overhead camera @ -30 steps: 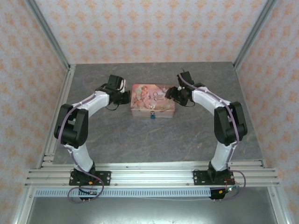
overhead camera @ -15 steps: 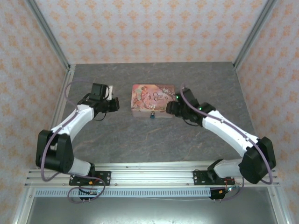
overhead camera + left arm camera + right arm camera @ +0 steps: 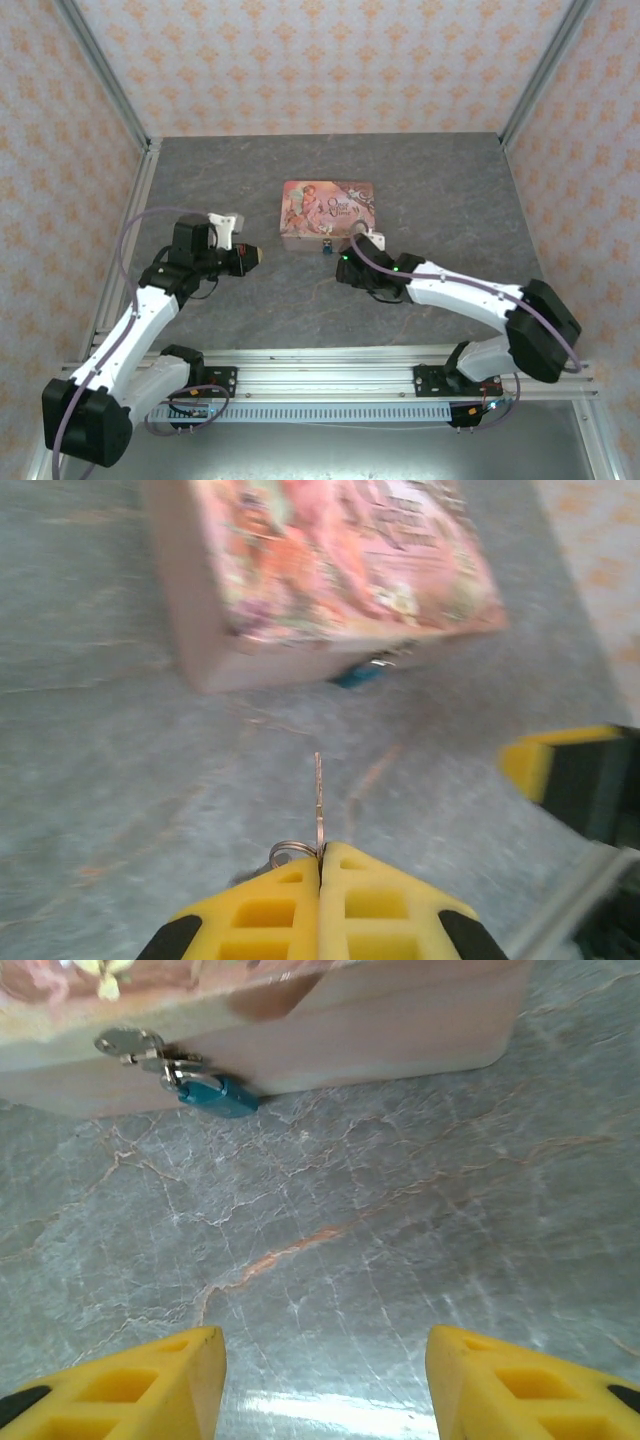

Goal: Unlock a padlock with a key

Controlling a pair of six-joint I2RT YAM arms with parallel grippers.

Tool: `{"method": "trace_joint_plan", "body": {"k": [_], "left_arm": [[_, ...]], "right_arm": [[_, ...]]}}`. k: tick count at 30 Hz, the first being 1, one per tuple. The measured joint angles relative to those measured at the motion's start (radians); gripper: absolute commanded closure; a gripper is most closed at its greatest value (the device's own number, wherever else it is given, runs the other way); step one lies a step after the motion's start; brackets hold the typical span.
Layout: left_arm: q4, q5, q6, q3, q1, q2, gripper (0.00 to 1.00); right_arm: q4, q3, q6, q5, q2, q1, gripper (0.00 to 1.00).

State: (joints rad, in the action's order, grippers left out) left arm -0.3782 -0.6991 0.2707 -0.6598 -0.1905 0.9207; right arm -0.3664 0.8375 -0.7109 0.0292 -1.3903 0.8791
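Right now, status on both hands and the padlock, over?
Left hand shut on key, blade toward the tin. Right hand open, empty, short of padlock. Padlock at tin's front wall, nothing in the way.

Robot lab cell: aluminium frame (image 3: 320,378), wallpapered panels (image 3: 320,60).

Glossy teal padlock (image 3: 218,1094), veined stone-look table (image 3: 400,1220)
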Motion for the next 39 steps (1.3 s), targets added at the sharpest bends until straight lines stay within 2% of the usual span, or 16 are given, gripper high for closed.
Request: {"method": "trace_joint_plan", "body": {"k": [4,8,11,20,29,39], "left_arm": [[0.013,-0.079,0.014,0.034,-0.046,-0.049,1.00],[0.018,-0.098,0.032,0.054,-0.065,-0.064,1.00],[0.040,-0.096,0.057,0.091,-0.065,-0.083,1.00],[0.051,-0.040,0.099,0.166,-0.065,-0.138,1.00],[0.053,-0.022,0.098,0.166,-0.065,-0.134,1.00],[0.054,-0.022,0.098,0.166,-0.065,-0.119,1.00]], "right_arm": [[0.069,0.032,0.002,-0.006,-0.117,0.011,0.47],[0.121,0.079,0.019,-0.007,-0.203,0.017,0.52],[0.149,0.119,0.041,0.013,-0.247,0.024,0.56],[0.161,0.245,0.069,0.115,-0.385,0.028,0.61],[0.113,0.339,0.068,0.185,-0.486,0.028,0.61],[0.066,0.379,0.068,0.239,-0.519,0.029,0.61]]}}
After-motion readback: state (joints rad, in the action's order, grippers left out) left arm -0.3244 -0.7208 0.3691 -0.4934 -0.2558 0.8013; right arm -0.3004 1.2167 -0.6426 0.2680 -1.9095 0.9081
